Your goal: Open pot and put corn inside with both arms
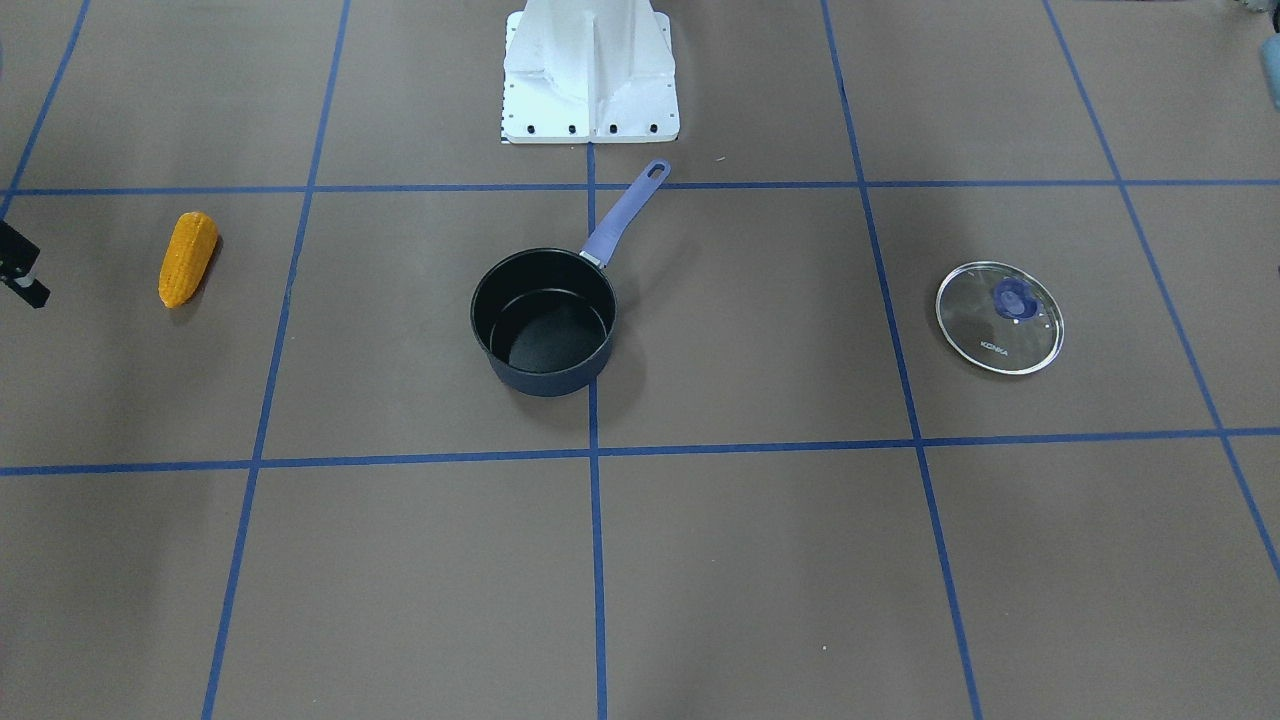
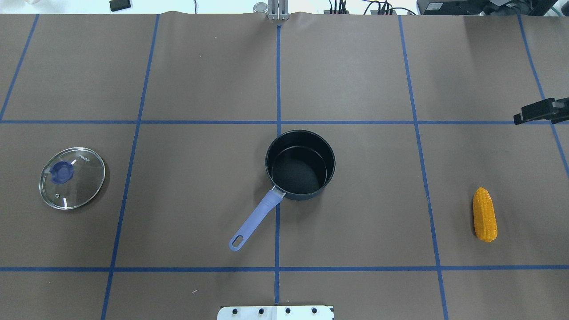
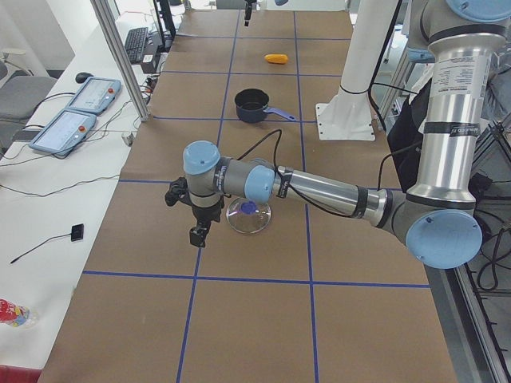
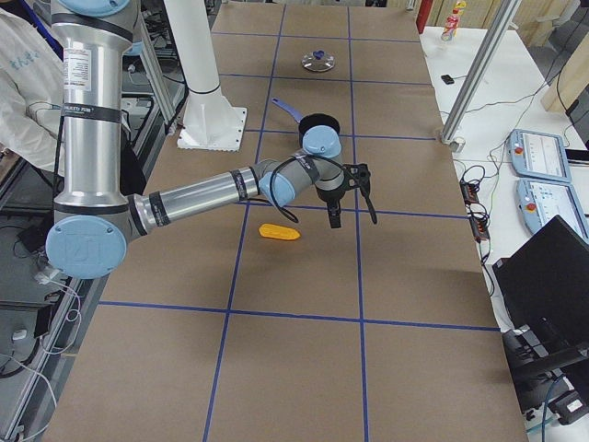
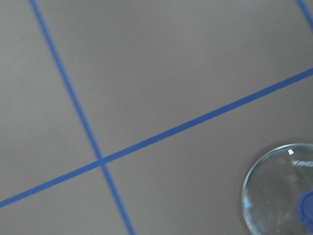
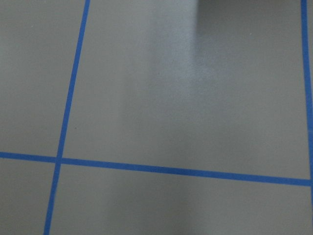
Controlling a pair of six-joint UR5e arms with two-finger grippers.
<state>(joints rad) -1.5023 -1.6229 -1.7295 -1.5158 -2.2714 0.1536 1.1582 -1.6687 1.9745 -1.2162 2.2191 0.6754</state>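
Observation:
The dark pot (image 2: 300, 164) with a lilac handle (image 2: 253, 222) stands open and empty at the table's middle, also in the front view (image 1: 545, 320). Its glass lid (image 2: 72, 178) with a blue knob lies flat on the table on my left side. The corn (image 2: 484, 214) lies on the table on my right side. My right gripper (image 2: 529, 114) hovers beyond the corn near the table's edge, and in the right side view (image 4: 352, 219) its fingers stand apart and empty. My left gripper (image 3: 192, 223) hovers beside the lid (image 3: 249, 215); I cannot tell whether it is open.
The white base pedestal (image 1: 590, 80) stands behind the pot's handle. Blue tape lines grid the brown table. Teach pendants (image 3: 80, 112) and cables lie on the side bench. A crumpled white (image 4: 18, 74) cloth lies beside the robot.

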